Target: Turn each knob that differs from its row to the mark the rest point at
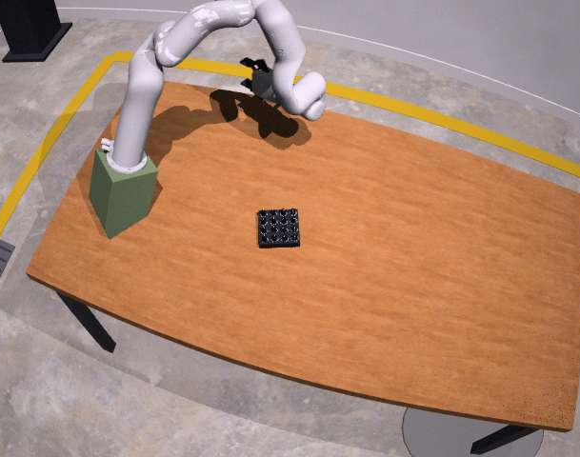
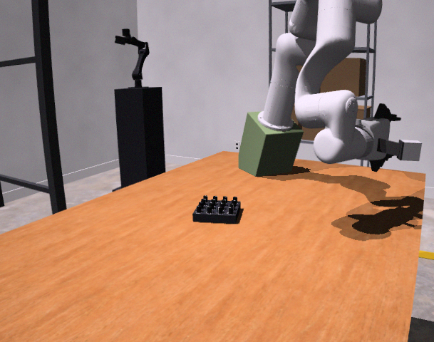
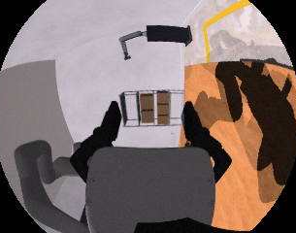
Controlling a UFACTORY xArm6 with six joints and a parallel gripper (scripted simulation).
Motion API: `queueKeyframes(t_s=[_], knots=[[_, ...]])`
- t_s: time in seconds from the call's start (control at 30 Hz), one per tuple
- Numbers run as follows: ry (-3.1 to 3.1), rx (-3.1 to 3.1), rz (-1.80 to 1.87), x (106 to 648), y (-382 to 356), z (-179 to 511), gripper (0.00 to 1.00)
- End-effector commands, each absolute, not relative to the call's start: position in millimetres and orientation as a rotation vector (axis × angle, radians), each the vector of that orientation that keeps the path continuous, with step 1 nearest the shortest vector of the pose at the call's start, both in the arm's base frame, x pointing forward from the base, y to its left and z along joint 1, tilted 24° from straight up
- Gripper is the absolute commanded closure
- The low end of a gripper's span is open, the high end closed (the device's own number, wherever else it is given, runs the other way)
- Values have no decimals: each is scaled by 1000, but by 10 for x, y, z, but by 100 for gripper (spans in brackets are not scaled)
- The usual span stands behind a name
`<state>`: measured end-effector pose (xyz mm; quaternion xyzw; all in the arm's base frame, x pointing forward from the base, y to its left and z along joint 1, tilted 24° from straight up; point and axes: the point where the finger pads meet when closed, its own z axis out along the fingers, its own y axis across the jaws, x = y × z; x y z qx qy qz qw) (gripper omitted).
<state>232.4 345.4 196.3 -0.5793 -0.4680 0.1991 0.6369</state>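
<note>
The black knob box (image 1: 278,228) (image 2: 217,210) stands on its feet near the middle of the wooden table (image 1: 378,305) (image 2: 172,279). It carries sixteen small black knobs in a four-by-four grid. The knob lines and marks are too small to read. My gripper (image 1: 251,73) (image 2: 385,139) (image 3: 151,108) is open and empty. It hovers above the table's far edge, well away from the box, and points sideways off the table. The wrist view does not show the box.
The arm's green base block (image 1: 120,196) (image 2: 268,145) stands on the table's left rear corner. A black pedestal (image 2: 139,132) with a small dark arm and a metal shelf rack (image 2: 356,73) (image 3: 148,109) stand beyond the table. A yellow line (image 1: 428,115) marks the floor.
</note>
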Motion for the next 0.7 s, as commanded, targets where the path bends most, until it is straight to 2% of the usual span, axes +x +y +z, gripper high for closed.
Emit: queueKeyframes(t_s=[0.0, 0.67], knots=[[-1072, -1327, 448, 2340, 3446, 1977, 0], [-933, -1781, 243, 2902, 2390, 1474, 0]])
